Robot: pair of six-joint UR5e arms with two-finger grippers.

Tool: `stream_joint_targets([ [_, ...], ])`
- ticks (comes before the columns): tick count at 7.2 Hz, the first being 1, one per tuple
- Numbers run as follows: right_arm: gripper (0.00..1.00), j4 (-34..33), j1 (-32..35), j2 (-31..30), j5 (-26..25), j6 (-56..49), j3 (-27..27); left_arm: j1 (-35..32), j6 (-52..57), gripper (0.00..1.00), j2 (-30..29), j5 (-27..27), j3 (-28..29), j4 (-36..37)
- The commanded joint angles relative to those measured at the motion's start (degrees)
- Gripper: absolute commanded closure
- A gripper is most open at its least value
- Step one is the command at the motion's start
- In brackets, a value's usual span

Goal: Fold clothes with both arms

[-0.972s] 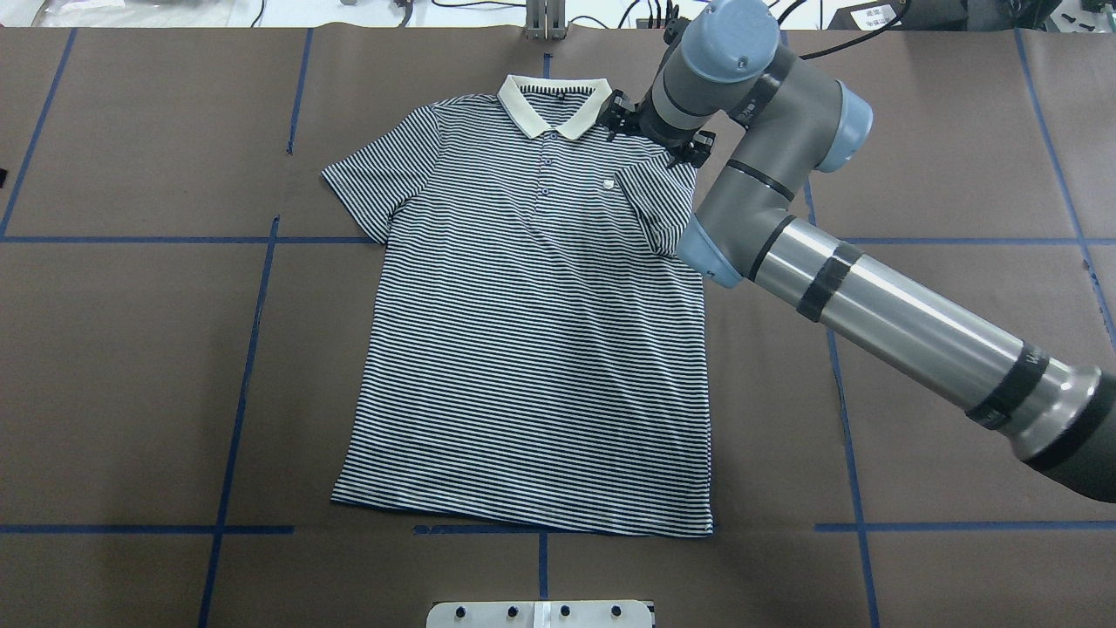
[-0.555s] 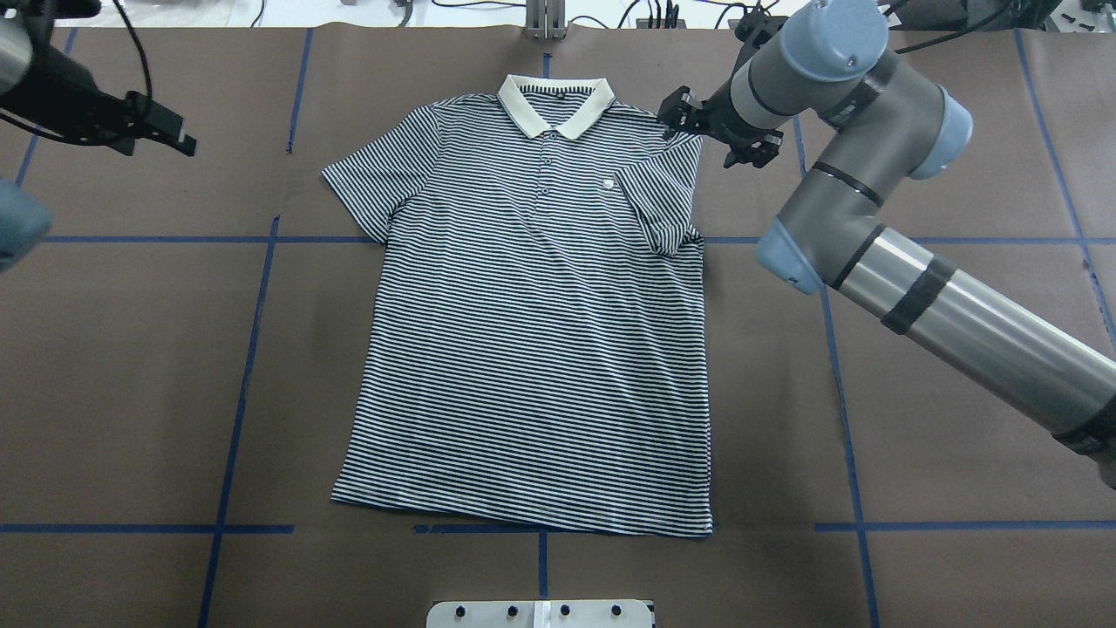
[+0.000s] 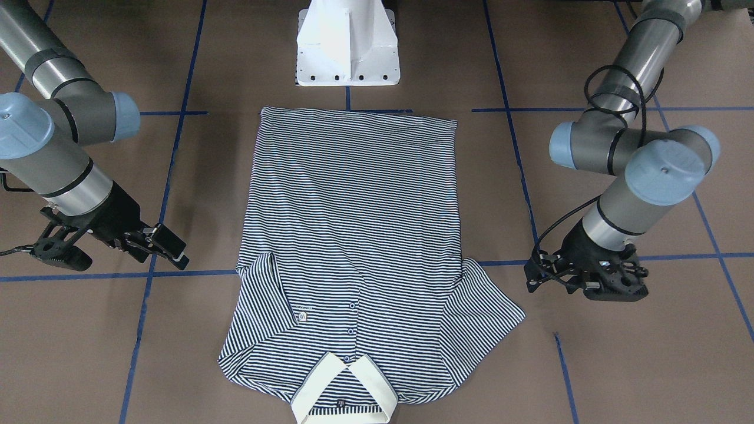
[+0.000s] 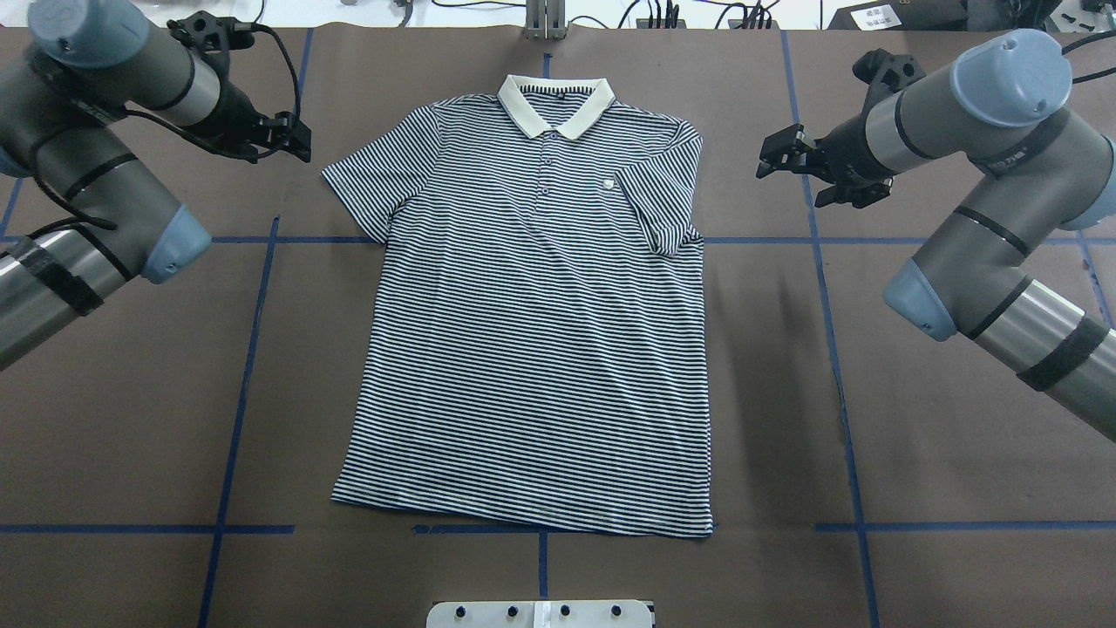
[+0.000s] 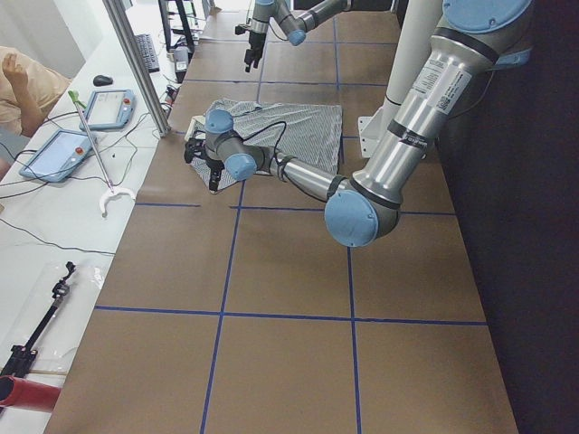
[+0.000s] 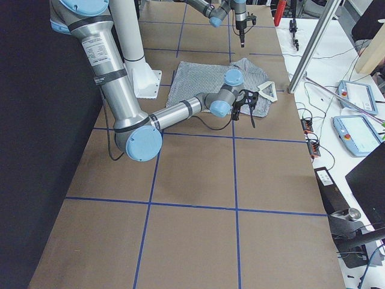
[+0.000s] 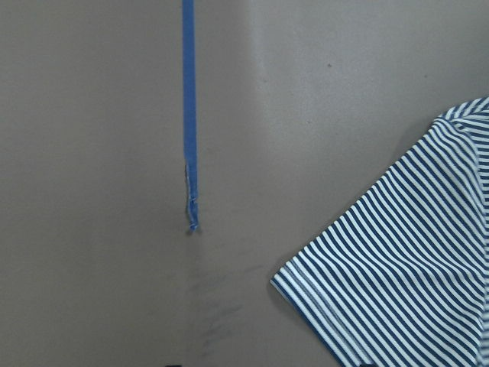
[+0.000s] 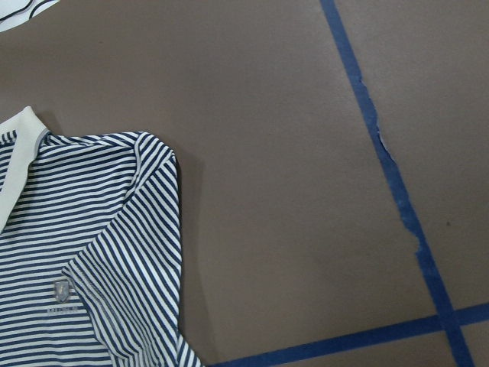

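Striped polo shirt (image 4: 532, 349) lies flat; left gripper (image 4: 292, 139) at ten o'clock and right gripper (image 4: 798, 170) at two hover empty and open, the left probably staged to grasp the sleeve still spread out.

Both arms are out wide! The left arm (image 4: 87, 174) is bent at the elbow, and the left tool (image 4: 295, 142) points inward and down, jaws spread, gripping nothing. Opposite, the right arm (image 4: 985, 253) mirrors it, with the right tool (image 3: 115, 250) tilted inward, fingers wide apart, empty.
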Motion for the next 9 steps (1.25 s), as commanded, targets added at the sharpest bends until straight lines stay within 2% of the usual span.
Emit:
stream_joint_targets([
  [1,0.0,0.6,0.0,-0.6,0.3,-0.3,0.4,1.8,0.3,0.34,-4.5,2.2,9.7,-6.6],
  [2,0.0,1.1,0.0,-0.4,0.3,-0.7,0.3,1.8,0.3,0.34,-5.1,2.4,11.5,-7.0],
  [3,0.0,3.1,0.0,-0.8,0.2,-1.1,-0.3,1.8,0.2,0.34,-4.9,4.0,11.5,-6.9],
  [6,0.0,3.7,-0.1,-0.3,0.2,-1.2,-1.5,3.2,0.3,0.36,-5.2,4.3,11.5,-6.8],
  [8,0.0,3.7,0.0,-0.4,0.2,-2.0,-1.5,3.3,0.4,0.39,-5.2,4.3,11.6,-6.8],
  [9,0.0,3.7,0.0,-0.4,0.2,-2.1,-1.5,3.3,0.4,0.45,-5.3,4.3,11.8,-6.8],
])
